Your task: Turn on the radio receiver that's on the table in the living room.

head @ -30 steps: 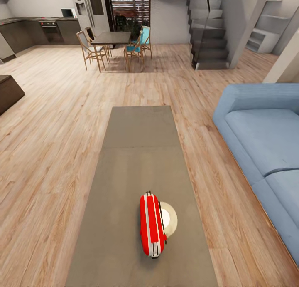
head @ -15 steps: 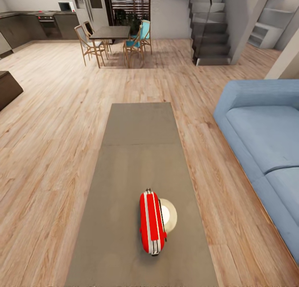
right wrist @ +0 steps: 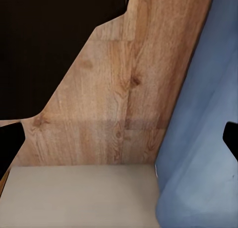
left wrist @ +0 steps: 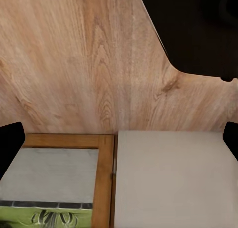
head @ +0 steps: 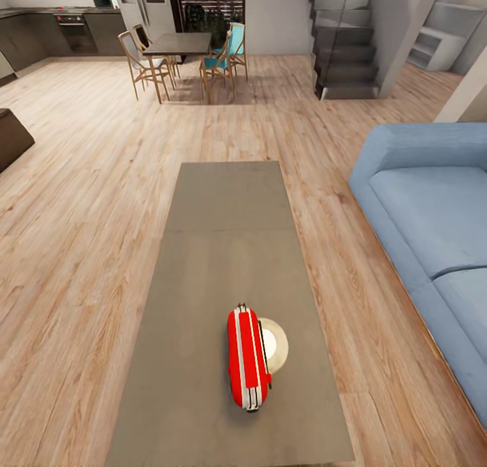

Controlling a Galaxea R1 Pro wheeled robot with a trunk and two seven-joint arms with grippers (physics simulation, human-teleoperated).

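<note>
The red radio receiver (head: pixel 247 367) with white side stripes stands on the near half of the long grey-brown table (head: pixel 223 250) in the head view. I look down on its top handle. A pale round dial (head: pixel 275 344) shows on the face turned toward the sofa. The left gripper (left wrist: pixel 119 141) is open, its dark fingertips (left wrist: pixel 10 143) at the picture's edges over wood floor. The right gripper (right wrist: pixel 119 143) is open too, with fingertips (right wrist: pixel 9 143) wide apart over floor beside blue sofa fabric. Nothing sits between either pair of fingers.
A blue sofa (head: pixel 433 230) runs along the table's right side, with a strip of plank floor between. Far back stand a dark dining table with chairs (head: pixel 181 47), a kitchen counter (head: pixel 54 30) and stairs (head: pixel 345 40). A dark cabinet (head: pixel 10 139) sits at the left.
The whole head view has shifted: far furniture has slid up the picture and the table's near edge has come into sight. The radio has not moved on the table.
</note>
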